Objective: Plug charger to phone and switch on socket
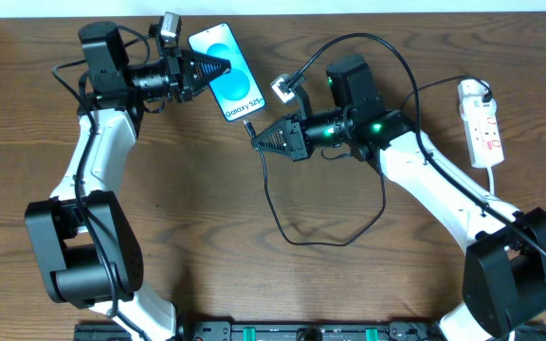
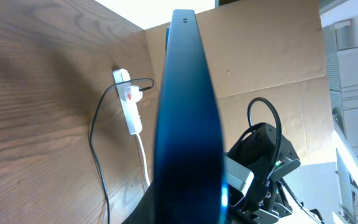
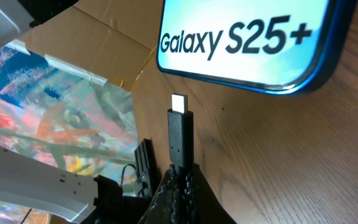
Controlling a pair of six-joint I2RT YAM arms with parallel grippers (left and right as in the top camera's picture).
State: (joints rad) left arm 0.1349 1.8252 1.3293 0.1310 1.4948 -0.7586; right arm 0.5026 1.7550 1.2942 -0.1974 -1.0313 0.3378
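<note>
Jaws on my left are pinching the phone, as the overhead view is showing. I am gripping it by its long left edge near the far side of the table, with its cyan screen facing up. My right jaws are clamping the charger just behind its connector tip, which is pointing at the phone's lower end and sitting just beside it. From there the thin black cable is looping down across the wood and curling back up under my right arm. It is then running to the socket, which is lying at the right edge of the table, well apart from the phone.

From my left wrist, the phone is showing edge-on as a dark blue blade rising from my left jaws up the middle of the picture. It is hiding the fingers themselves. Beyond it the socket is lying on the wood with the charger leading into it as a thin black line. My right arm is sitting at lower right before a cardboard wall.

From my right wrist, my right jaws are squeezing narrowly on the black connector tip, its metal end pointing up at the phone's rounded bottom edge. Tip and phone are standing apart, with a strip of wood showing between them. The phone is not touching the table.
</note>
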